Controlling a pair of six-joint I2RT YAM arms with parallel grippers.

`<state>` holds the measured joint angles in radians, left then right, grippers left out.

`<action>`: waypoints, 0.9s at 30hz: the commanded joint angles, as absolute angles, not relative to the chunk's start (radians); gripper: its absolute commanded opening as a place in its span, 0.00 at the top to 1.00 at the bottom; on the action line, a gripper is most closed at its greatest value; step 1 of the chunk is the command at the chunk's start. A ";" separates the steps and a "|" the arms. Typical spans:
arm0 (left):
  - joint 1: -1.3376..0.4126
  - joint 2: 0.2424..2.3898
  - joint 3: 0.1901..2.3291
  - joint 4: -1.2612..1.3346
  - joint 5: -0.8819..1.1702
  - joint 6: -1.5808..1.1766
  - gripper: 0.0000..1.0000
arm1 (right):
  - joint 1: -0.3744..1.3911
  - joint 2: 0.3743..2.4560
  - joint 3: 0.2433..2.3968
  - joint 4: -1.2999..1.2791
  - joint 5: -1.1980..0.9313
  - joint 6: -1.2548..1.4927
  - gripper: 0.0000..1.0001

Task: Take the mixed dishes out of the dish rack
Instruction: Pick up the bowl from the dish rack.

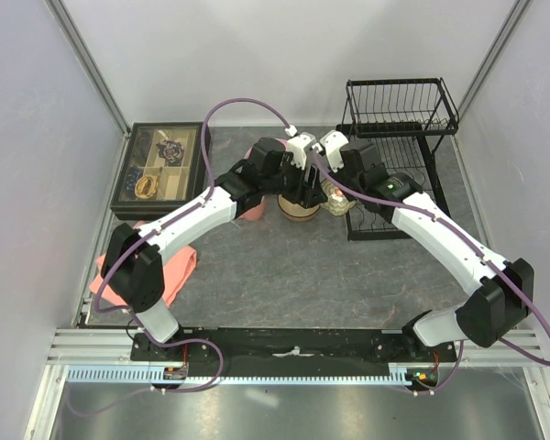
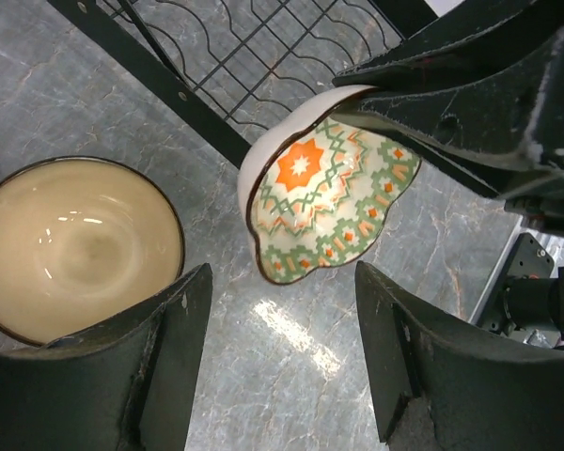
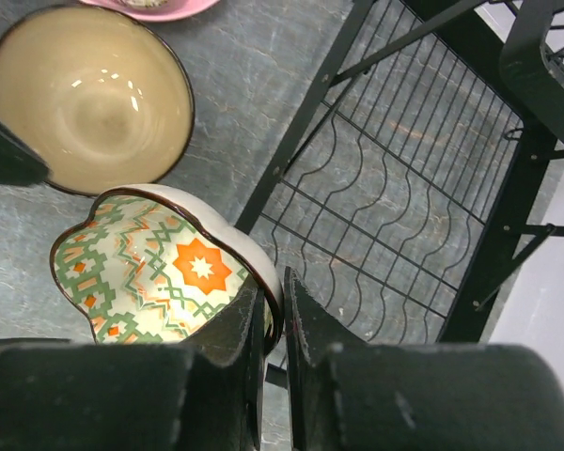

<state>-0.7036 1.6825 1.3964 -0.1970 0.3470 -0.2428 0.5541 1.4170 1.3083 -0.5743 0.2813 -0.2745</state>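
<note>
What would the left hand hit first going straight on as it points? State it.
Probably the patterned bowl, pinched by the right hand, centred ahead of the open left hand; depth is unclear, else the table.

The patterned bowl (image 3: 160,272) blocks the gap between cream bowl (image 3: 89,94) and dish rack (image 3: 303,122).

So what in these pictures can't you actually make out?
Pink plate: right wrist view, cut off by the top edge; only a sliver shows.
Patterned bowl: top view, largely covered by the right pincer clamped on it.
Tray contents: top view, too small to name.
Pink cloth: top view, partly under the left arm.
Whether the bowl's base touches the table: no view shows it.
</note>
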 commanded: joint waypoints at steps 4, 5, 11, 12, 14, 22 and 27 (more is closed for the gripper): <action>-0.721 1.723 1.410 -0.140 0.252 -0.259 0.31 | 0.557 1.381 1.358 -0.505 0.235 -0.224 1.00; -0.721 1.729 1.410 -0.140 0.247 -0.256 0.31 | 0.558 1.376 1.358 -0.506 0.232 -0.222 1.00; -0.723 1.736 1.413 -0.137 0.222 -0.233 0.33 | 0.558 1.345 1.351 -0.514 0.219 -0.212 1.00; -0.724 1.736 1.411 -0.138 0.224 -0.233 0.34 | 0.557 1.339 1.350 -0.514 0.218 -0.212 1.00; -0.726 1.736 1.411 -0.138 0.224 -0.235 0.36 | 0.557 1.333 1.347 -0.514 0.218 -0.210 1.00; -0.732 1.744 1.413 -0.135 0.238 -0.247 0.60 | 0.558 1.324 1.336 -0.515 0.195 -0.201 1.00; -0.735 1.750 1.419 -0.137 0.250 -0.252 0.72 | 0.558 1.327 1.332 -0.518 0.173 -0.195 1.00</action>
